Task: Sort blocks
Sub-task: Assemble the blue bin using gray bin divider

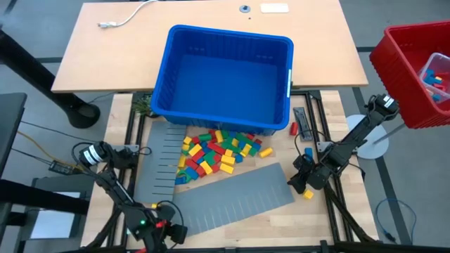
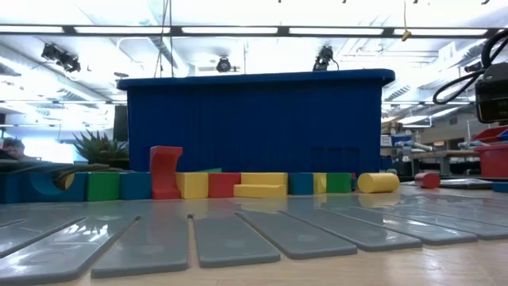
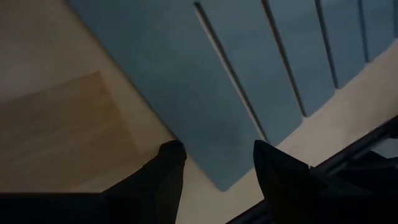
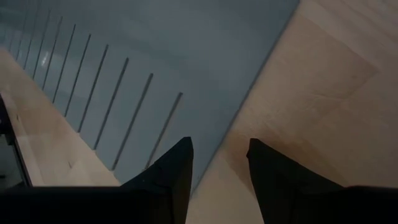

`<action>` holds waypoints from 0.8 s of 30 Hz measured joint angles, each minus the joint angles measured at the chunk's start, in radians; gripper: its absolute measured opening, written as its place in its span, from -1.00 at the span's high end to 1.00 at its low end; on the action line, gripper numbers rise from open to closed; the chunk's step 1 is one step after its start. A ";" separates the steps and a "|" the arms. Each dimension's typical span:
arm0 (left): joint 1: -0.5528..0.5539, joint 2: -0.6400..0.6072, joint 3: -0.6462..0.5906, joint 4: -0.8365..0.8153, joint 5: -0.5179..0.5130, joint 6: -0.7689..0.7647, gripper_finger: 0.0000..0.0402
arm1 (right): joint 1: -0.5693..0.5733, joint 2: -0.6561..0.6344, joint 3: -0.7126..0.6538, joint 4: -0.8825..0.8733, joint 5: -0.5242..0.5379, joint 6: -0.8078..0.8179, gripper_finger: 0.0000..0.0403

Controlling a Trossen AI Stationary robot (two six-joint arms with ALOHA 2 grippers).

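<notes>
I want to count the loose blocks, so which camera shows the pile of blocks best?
The high view: it looks straight down on the pile of blocks, spread between the blue bin and the grey panels. The low view shows only the front row edge-on. Both wrist views show just panel and table, no blocks.

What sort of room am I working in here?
Likely a lab or workshop: long ceiling light strips over an open floor, a plain wooden desk behind the table, and benches with equipment beyond the blue bin.
</notes>
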 joint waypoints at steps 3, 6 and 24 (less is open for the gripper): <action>0.006 0.000 -0.029 0.084 -0.056 0.001 0.00 | 0.000 0.011 0.000 0.008 0.000 0.000 0.29; 0.019 0.002 -0.058 0.156 -0.098 0.002 0.00 | 0.000 0.046 0.000 0.034 0.001 0.000 0.30; 0.058 0.064 -0.077 0.315 -0.340 0.011 -0.01 | 0.000 0.213 -0.015 0.260 -0.031 -0.027 0.36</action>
